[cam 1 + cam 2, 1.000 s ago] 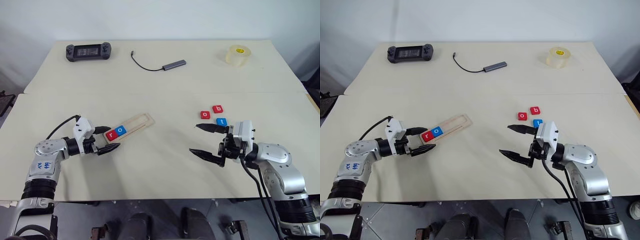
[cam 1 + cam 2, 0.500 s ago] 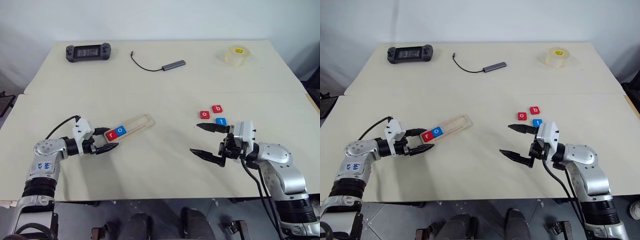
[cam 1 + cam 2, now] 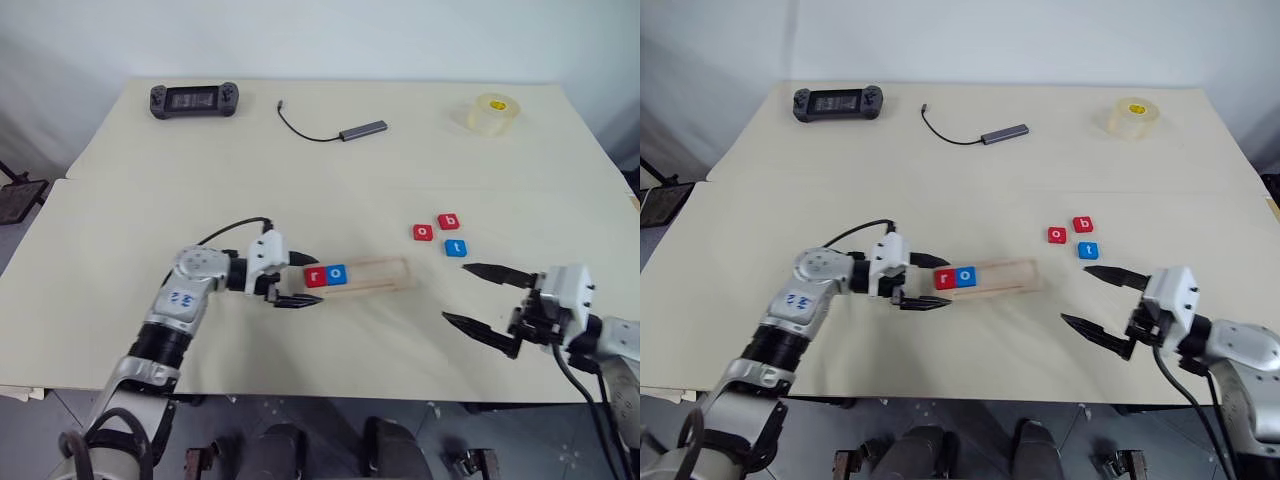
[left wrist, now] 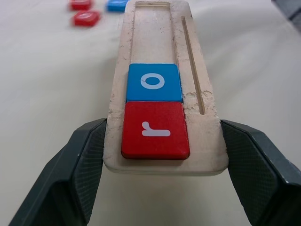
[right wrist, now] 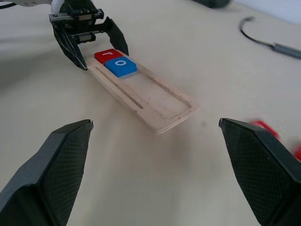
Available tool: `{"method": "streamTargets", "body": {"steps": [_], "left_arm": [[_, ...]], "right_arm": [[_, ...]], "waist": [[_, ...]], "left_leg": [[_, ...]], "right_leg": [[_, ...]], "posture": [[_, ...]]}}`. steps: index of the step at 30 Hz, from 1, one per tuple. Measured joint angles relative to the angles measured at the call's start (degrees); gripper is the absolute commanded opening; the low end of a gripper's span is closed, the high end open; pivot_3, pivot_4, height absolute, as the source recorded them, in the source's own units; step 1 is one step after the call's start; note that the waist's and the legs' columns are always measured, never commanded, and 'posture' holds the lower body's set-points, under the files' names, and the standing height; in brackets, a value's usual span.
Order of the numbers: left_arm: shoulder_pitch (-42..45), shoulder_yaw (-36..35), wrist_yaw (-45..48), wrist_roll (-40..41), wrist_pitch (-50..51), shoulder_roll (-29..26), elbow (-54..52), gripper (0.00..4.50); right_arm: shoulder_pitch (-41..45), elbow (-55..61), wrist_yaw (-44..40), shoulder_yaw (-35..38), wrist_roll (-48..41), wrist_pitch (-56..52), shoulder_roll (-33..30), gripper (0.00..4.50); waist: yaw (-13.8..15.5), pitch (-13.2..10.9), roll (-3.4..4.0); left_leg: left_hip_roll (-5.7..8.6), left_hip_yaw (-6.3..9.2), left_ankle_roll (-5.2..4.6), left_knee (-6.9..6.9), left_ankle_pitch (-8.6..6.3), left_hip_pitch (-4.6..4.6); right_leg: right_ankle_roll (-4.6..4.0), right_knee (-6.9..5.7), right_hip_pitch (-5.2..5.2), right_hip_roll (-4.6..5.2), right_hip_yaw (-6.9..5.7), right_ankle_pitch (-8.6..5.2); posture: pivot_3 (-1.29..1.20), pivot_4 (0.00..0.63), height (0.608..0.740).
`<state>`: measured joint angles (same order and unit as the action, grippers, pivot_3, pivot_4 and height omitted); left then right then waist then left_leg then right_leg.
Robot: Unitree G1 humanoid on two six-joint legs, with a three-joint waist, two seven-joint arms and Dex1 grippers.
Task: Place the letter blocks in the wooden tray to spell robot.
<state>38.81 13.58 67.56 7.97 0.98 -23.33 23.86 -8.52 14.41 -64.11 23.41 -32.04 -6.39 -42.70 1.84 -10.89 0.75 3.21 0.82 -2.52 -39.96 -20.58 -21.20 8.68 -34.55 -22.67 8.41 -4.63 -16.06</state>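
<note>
The wooden tray (image 3: 378, 276) lies level near the table's middle. A red r block (image 3: 316, 277) and a blue o block (image 3: 336, 274) sit side by side at its left end. My left gripper (image 3: 305, 281) is shut on that end, its fingers (image 4: 80, 165) pressed against both long edges. To the right, a red o block (image 3: 423, 232), a red b block (image 3: 449, 221) and a blue t block (image 3: 456, 248) lie loose on the table. In front of them and to their right, my right gripper (image 3: 456, 292) hangs wide open and holds nothing.
At the table's far edge lie a black game controller (image 3: 194, 99), a grey USB hub with cable (image 3: 362, 129) and a roll of clear tape (image 3: 493, 113). A seam (image 3: 300, 185) runs across the table.
My left gripper has dragged the tray to the right and turned it from slanted to level, closer to the loose blocks. My right gripper has drawn away to the right, still open.
</note>
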Motion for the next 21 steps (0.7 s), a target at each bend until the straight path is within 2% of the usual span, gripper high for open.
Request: {"method": "streamTargets", "body": {"steps": [5,7,9,17,21], "left_arm": [[1.6,1.4,-0.3,-1.8,0.0,2.4,3.8,3.4],[1.7,1.4,0.0,-1.9,0.2,2.3,3.8,4.12],[1.7,1.4,0.2,-2.0,0.6,2.2,3.8,4.43],[-1.2,-1.9,2.0,-0.1,-2.3,-0.8,2.0,4.43],[-7.9,-8.1,7.3,6.5,-5.5,-5.3,0.2,4.43]], "right_arm": [[-5.6,0.3,0.0,4.1,0.0,0.1,-0.3,4.5],[-6.2,1.2,0.3,4.1,0.0,0.1,0.0,4.5],[-6.4,2.0,0.9,4.1,-0.1,0.1,0.7,4.5],[-9.7,3.4,3.3,5.3,0.1,1.4,3.0,4.5],[-14.2,1.8,4.6,9.8,0.6,5.5,5.8,4.5]], "waist": [[-0.5,0.0,-0.03],[-0.5,0.0,-0.03],[-0.3,0.0,-0.03],[-0.3,0.0,0.0],[-0.4,0.0,0.01]], "left_leg": [[-0.05,-0.04,-0.02,-0.01,0.01,0.04],[-0.06,-0.04,-0.02,-0.01,0.01,0.05],[-0.05,0.0,-0.02,-0.03,0.01,0.05],[-0.02,0.1,-0.01,0.0,0.01,0.04],[-0.04,0.1,0.0,0.02,0.01,0.06]], "right_leg": [[0.03,0.0,0.01,0.0,0.04,0.01],[0.03,0.0,0.01,0.0,0.06,0.01],[0.03,0.0,0.01,0.02,0.06,0.01],[0.04,0.04,0.03,0.04,0.05,0.02],[0.04,0.1,0.04,0.03,0.06,0.02]], "posture": [[0.0,0.15,0.74],[0.0,0.15,0.74],[0.0,0.15,0.74],[0.0,0.15,0.74],[0.0,0.15,0.74]]}}
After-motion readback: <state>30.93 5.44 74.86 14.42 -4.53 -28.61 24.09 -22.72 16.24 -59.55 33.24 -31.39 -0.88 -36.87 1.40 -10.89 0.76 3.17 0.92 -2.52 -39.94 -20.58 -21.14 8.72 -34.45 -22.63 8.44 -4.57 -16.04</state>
